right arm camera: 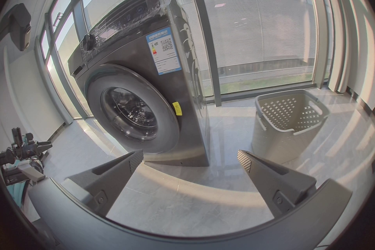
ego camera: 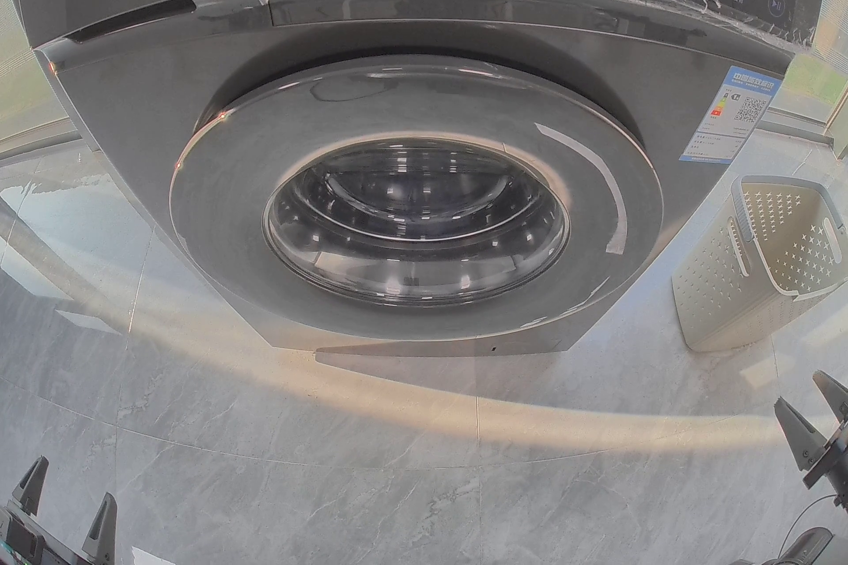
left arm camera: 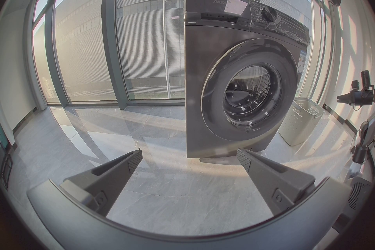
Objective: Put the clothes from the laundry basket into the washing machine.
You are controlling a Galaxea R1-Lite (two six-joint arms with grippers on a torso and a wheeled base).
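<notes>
Low over the floor [ego camera: 353,434], the left pincer [ego camera: 69,496] and right pincer [ego camera: 808,401] are held with fingers apart. Ahead, the grey washer [ego camera: 415,214] is seen, its round door closed and facing them. Just to its right, the pale perforated basket [ego camera: 760,267] stands upright, mouth upward.

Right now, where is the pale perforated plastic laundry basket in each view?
Head view: the pale perforated plastic laundry basket stands on the floor at the right edge, beside the dark grey washing machine.
Left wrist view: laundry basket on the floor, by the washing machine's front corner.
Right wrist view: laundry basket on the floor, apart from the machine's side panel.
Shared landmark: the round glass door.
</notes>
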